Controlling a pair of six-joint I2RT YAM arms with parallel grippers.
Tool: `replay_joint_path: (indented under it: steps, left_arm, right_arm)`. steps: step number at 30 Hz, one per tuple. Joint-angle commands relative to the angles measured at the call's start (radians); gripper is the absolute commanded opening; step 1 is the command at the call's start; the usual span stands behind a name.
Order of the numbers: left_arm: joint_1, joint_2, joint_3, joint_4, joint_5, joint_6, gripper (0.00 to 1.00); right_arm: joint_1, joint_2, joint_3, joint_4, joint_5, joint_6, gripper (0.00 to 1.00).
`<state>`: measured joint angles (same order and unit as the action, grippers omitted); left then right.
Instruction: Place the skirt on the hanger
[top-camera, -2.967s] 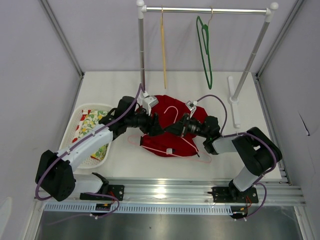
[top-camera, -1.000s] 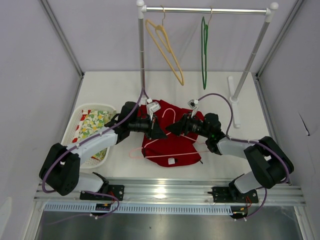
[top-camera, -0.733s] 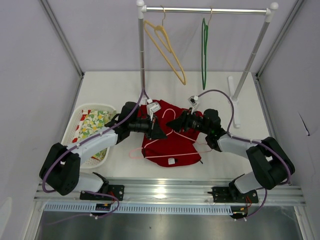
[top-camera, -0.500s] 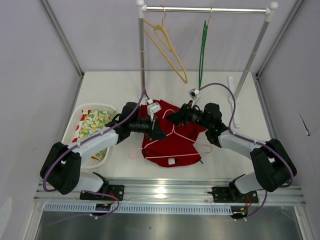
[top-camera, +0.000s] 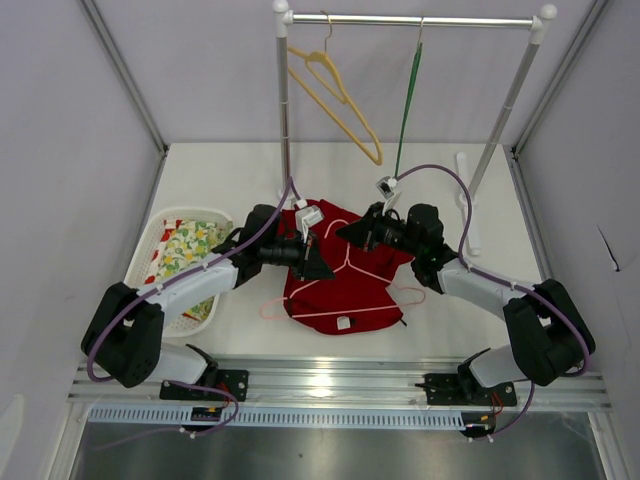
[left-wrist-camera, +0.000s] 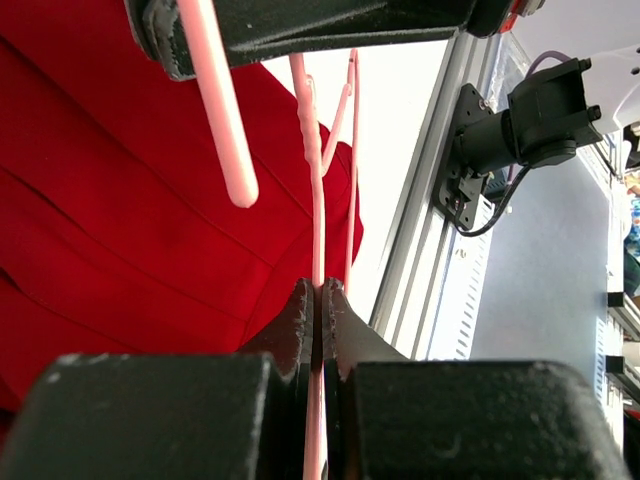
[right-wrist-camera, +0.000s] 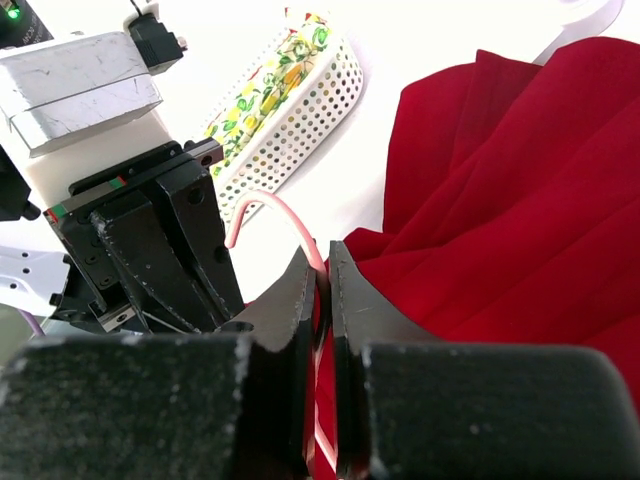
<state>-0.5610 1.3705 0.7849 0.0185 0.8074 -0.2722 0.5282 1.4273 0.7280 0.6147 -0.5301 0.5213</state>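
Observation:
The red skirt (top-camera: 350, 290) lies bunched on the table between my two arms. Held above it is the pale pink hanger (top-camera: 345, 256), its hook pointing toward the back. My left gripper (top-camera: 315, 262) comes in from the left and is shut on the hanger's thin wire (left-wrist-camera: 318, 200), with the skirt (left-wrist-camera: 120, 220) beneath it. My right gripper (top-camera: 350, 232) comes in from the right and is shut on the curved hook (right-wrist-camera: 290, 215), just beside the left gripper's fingers (right-wrist-camera: 170, 250). Red folds of the skirt (right-wrist-camera: 500, 200) fill the right of that view.
A white basket (top-camera: 205, 212) holding floral cloth (top-camera: 185, 250) stands at the left. At the back, a clothes rack's rail (top-camera: 420, 19) carries a yellow hanger (top-camera: 340, 100) and a green hanger (top-camera: 405, 110). The rack's foot (top-camera: 467, 200) lies at the right.
My right gripper has moved up to the hanger's hook and shut on it. The left gripper has shut on the hanger's wire. The yellow and green hangers on the rail swing.

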Motion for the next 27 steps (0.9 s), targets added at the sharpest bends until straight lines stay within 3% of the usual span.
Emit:
replay_joint_path:
  steps: [1, 5, 7, 10, 27]
  left_arm:
    - [-0.008, -0.001, 0.019, 0.058, -0.014, -0.019, 0.06]
    - [-0.014, -0.005, 0.01, 0.095, -0.036, -0.033, 0.28]
    - [-0.016, -0.007, 0.007, 0.107, -0.051, -0.038, 0.44]
    - [-0.023, -0.007, 0.01, 0.127, -0.077, -0.042, 0.54]
    - [-0.088, 0.148, -0.039, 0.506, -0.148, -0.202, 0.57]
  right_arm:
    - [-0.002, -0.028, 0.021, 0.029, -0.007, -0.026, 0.0]
    - [0.0, -0.027, 0.014, 0.045, -0.01, -0.011, 0.0]
    - [-0.002, -0.027, 0.008, 0.053, -0.011, -0.001, 0.0]
    - [-0.002, -0.027, -0.002, 0.06, -0.007, 0.006, 0.0]
    - [-0.004, -0.025, -0.016, 0.094, -0.011, 0.069, 0.0]
